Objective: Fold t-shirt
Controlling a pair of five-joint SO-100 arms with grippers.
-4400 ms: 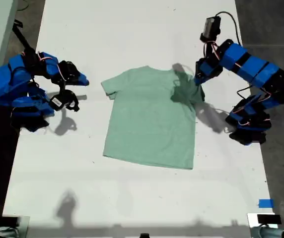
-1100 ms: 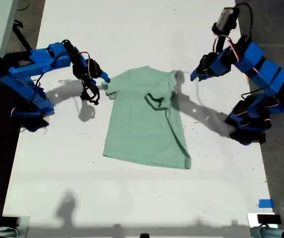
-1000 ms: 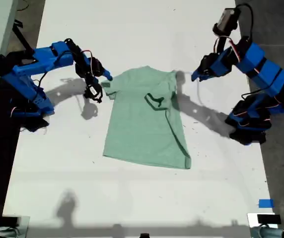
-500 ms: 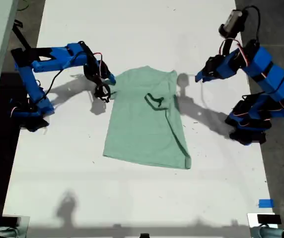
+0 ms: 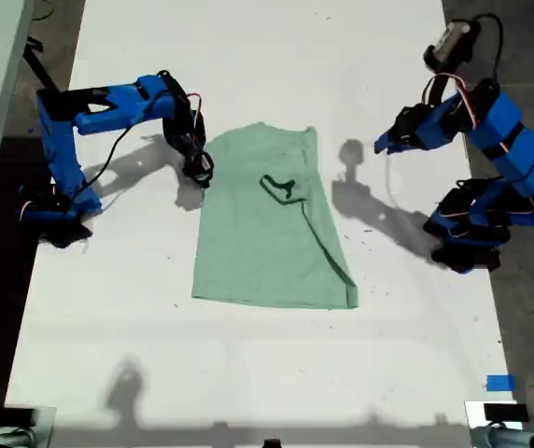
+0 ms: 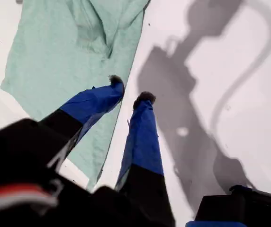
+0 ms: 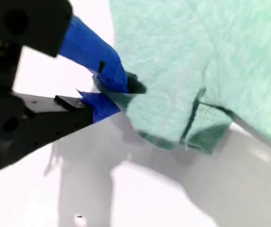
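Since the earlier frame, the arm on the exterior view's left had reached in to the shirt's sleeve, and the sleeve on the exterior view's right already lay folded over the body. My second end effector (image 7: 119, 97) was clamped on the sleeve hem of the shirt (image 5: 272, 229), with the cloth pinched between its blue fingers and lifted a little off the desk (image 5: 248, 373). In the exterior view this end effector (image 5: 197, 161) stood at the shirt's upper left corner. My first end effector (image 6: 128, 97) hovered over bare desk just beside the folded edge, with its fingers apart and holding nothing; in the exterior view it (image 5: 384, 147) was well apart from the shirt, on the right.

The shirt lay near the middle of the desk, collar away from the camera, hem toward it.

I judged the step in hand was folding the second sleeve inward. To do it well, I should have raised the sleeve only slightly, carried it across toward the collar line, kept the pull gentle so the body did not slide, and released only when the sleeve lay flat.
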